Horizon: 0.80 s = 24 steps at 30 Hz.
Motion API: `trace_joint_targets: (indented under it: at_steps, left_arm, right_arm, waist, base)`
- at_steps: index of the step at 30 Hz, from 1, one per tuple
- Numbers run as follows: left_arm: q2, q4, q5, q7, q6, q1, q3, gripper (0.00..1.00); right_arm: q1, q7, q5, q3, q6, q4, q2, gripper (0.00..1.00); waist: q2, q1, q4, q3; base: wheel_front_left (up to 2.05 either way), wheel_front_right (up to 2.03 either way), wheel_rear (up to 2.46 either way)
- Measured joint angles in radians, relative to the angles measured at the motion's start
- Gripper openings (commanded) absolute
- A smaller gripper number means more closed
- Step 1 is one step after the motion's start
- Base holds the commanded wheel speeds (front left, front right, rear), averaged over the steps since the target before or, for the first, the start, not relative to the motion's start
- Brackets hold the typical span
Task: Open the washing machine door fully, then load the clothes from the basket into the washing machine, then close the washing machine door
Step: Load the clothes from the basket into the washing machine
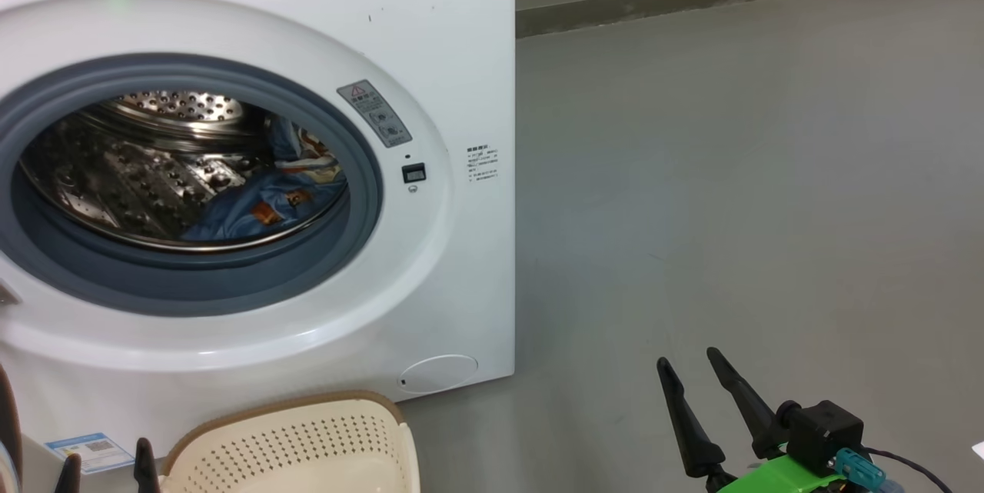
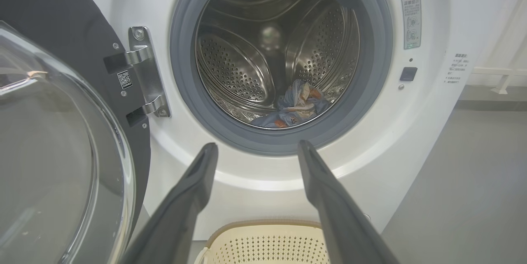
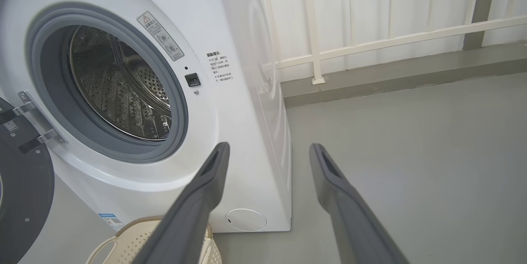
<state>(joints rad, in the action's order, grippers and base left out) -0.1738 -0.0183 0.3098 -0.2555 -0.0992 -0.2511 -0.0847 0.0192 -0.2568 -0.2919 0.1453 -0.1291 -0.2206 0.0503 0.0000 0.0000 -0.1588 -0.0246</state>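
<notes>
The washing machine door (image 2: 61, 153), glossy black around bulging glass, hangs open; blue clothes (image 2: 296, 105) lie in the perforated steel drum (image 2: 230, 62) of the white washing machine (image 1: 461, 93). The cream perforated basket (image 1: 307, 439) stands before it; left end effector (image 2: 257, 148) and right end effector (image 3: 268, 148) gape, empty.

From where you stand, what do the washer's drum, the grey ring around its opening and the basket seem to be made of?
The drum: likely polished steel, mirror-bright with punched holes. The grey ring: probably rubber, matte and dull, no glints. The basket: apparently moulded plastic, smooth cream walls with neat perforations and a brown rim.
</notes>
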Motion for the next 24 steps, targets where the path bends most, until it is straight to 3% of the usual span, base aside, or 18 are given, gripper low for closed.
trace_joint_targets:
  at_steps: [24]
  left_arm:
    - [0.05, 0.035, -0.041, 0.0, 0.043, -0.001, -0.044, 1.0]
  right_arm:
    - [0.0, 0.0, 0.019, -0.001, 0.0, 0.004, 0.0, 1.0]
  waist:
    - [0.0, 0.0, 0.01, 0.001]
  base:
    - [0.0, 0.0, 0.0]
